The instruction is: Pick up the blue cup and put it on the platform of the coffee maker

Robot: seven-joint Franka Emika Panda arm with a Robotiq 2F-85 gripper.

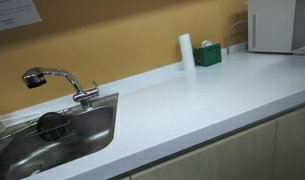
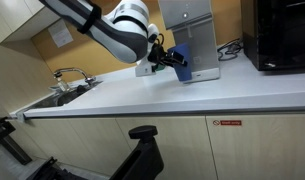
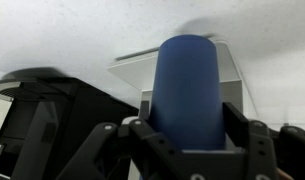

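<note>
Fingers (image 3: pixel 254 142) of the black robot gripper (image 3: pixel 189 130) are pressing on either side of the solid-blue handleless cup (image 3: pixel 187 90), clamping its middle so that it is sitting upright between them. In an exterior view the cup (image 2: pixel 184 67) is hanging just in front of the tall silver-white coffee maker (image 2: pixel 189 35), facing its pale platform (image 3: pixel 132 68), likely so it can go in level. Whether it is touching the white desk (image 2: pixel 192 98) is unclear.
</note>
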